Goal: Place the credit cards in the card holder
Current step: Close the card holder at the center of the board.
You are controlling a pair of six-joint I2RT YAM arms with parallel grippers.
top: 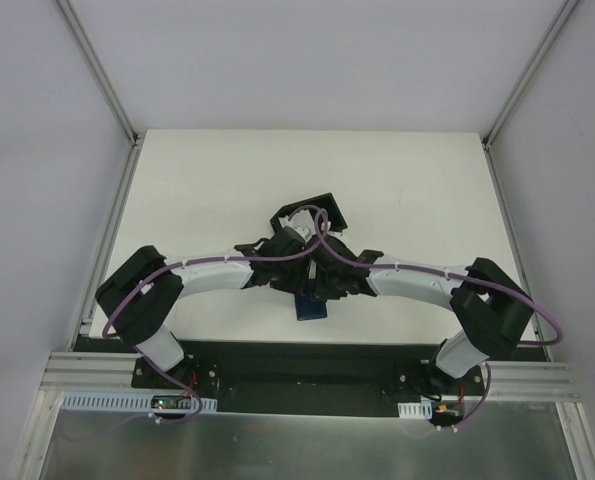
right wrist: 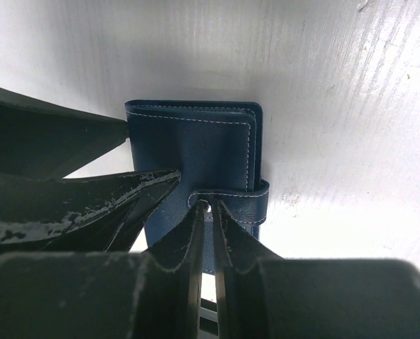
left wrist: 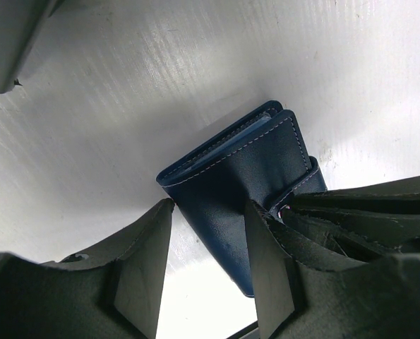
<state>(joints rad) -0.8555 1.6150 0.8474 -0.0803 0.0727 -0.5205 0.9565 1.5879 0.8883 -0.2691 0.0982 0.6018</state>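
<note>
The card holder (top: pixel 310 306) is a closed navy wallet lying on the white table between the two arms. In the left wrist view it (left wrist: pixel 245 162) lies between the jaws of my left gripper (left wrist: pixel 210 206), which is open, and close to the right finger. My right gripper (right wrist: pixel 210 205) is shut, its fingertips resting on the end of the snap tab (right wrist: pixel 255 201) that wraps round the wallet's edge. The wallet (right wrist: pixel 195 141) is folded shut. No credit cards show in any view.
A black square tray (top: pixel 317 208) with raised walls stands just behind the two grippers. The left gripper's finger (right wrist: pixel 75 194) crosses the right wrist view, close beside the right fingers. Metal rails line the table's left, right and near sides.
</note>
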